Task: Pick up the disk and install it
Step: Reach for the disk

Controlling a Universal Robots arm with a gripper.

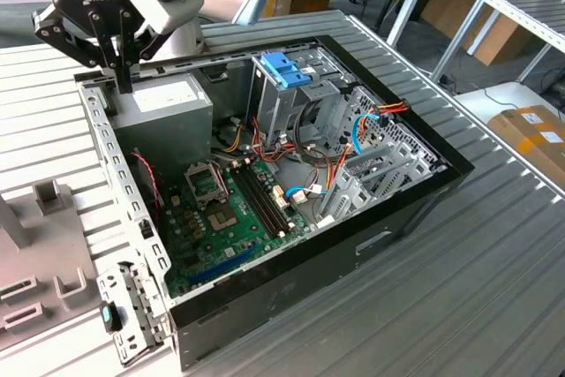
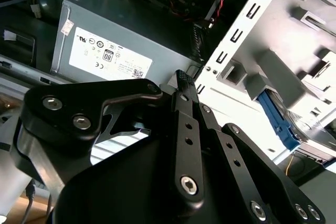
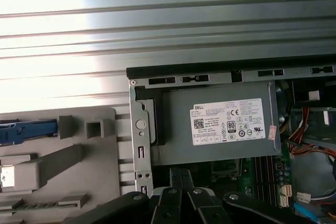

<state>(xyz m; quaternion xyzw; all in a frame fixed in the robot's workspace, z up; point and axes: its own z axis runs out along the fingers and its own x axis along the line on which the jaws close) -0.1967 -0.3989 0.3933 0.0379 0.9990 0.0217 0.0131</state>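
Observation:
The disk (image 2: 314,152) lies in a grey plastic holder (image 2: 294,66) beside the open computer case. A strip of its silver body shows under its blue plastic bracket (image 2: 275,116). The same blue bracket (image 3: 29,129) appears in the first wrist view, on the holder (image 3: 79,150). My gripper (image 1: 124,77) hangs over the case's corner by the grey power-supply box (image 1: 163,108). Its black fingers are shut with nothing between them, as seen in both wrist views (image 2: 184,80) (image 3: 177,174). The gripper is apart from the disk.
The black case (image 1: 397,218) lies open on a ribbed metal table (image 1: 459,306). Inside are the motherboard (image 1: 229,209), loose cables, and a metal drive cage topped by a blue latch (image 1: 287,68). The power-supply box (image 3: 220,124) carries a white sticker. Cardboard boxes (image 1: 538,139) stand off the table.

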